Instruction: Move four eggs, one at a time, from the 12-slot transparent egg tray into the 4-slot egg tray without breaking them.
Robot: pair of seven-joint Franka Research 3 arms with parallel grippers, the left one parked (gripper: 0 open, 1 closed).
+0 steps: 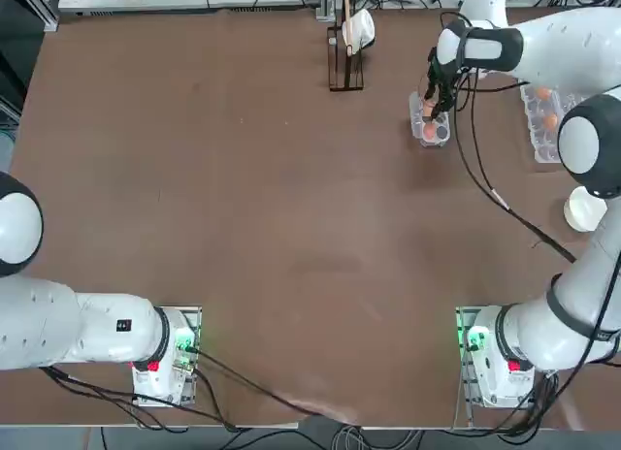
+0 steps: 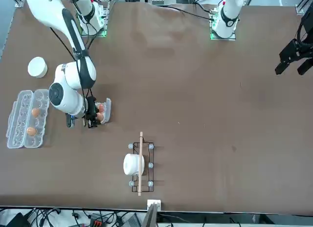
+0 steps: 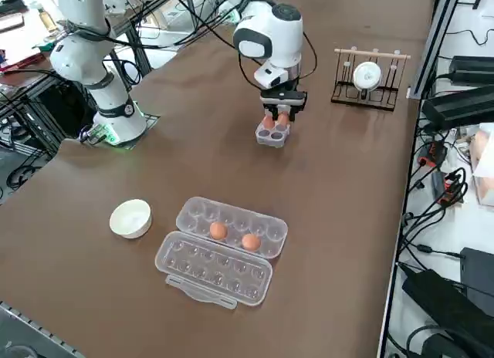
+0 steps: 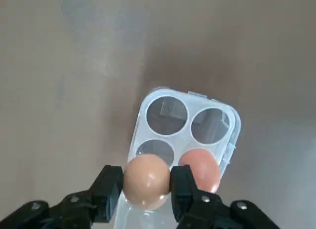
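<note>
Right gripper: pinching one egg over the 4-slot egg tray.
Tray: one egg sitting in a cup.
12-slot transparent egg tray: holding two eggs.

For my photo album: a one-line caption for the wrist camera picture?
Right gripper holding an egg above the 4-slot egg tray.

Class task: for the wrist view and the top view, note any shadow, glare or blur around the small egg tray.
Right wrist view: sharp; the right gripper holds an egg, the 4-slot egg tray shows pale reflections. Top view: the arm hides much of the tray.
</note>
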